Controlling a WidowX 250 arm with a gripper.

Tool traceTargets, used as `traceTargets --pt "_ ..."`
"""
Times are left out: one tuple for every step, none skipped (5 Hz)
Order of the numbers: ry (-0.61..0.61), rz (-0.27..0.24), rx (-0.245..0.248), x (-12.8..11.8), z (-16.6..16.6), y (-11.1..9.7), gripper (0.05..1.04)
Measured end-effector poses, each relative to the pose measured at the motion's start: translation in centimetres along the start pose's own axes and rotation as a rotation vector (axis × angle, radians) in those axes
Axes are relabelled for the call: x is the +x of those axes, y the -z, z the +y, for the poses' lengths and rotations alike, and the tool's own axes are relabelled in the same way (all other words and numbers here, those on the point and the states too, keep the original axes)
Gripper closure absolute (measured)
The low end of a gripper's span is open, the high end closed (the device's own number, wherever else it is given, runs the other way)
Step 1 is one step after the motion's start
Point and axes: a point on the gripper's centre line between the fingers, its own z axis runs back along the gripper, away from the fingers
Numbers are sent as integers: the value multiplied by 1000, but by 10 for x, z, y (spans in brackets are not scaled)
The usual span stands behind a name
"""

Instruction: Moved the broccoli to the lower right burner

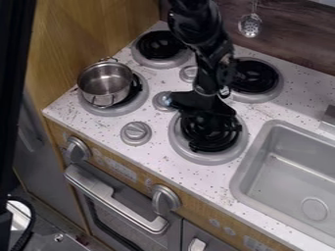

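Camera view. Robot arm, black: enters at the top edge and hangs down between the two right-hand burners. Claw, black: over the lower right burner, covering part of its dark coil; whether spread, pressed together or pinching something, cannot tell. Broccoli: exact place cannot be told.

Tabletop, white, speckled: carries four burners. Upper left burner and upper right burner: black coils in grey rings. Lower left burner: bears one metal pot, upright, two-handled, off to the ring's left side. Knobs, grey, three, among the burners: large knob just left of the lower right burner; small knob beside the claw; second small knob farther back.

Sink, grey, round drain: right of the lower right burner. Slotted ladle: hanging against the dark wood panel. Oven handle: on the front, below two front knobs.
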Motion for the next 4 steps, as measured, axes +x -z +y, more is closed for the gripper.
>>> traceTargets --pt "6 -10 -49 -3 -2 -15 133" --pt "54 -73 -96 3 -3 -50 83" --pt "63 -90 -120 4 -1 -83 85" --pt "50 -63 -135 0 0 -92 85"
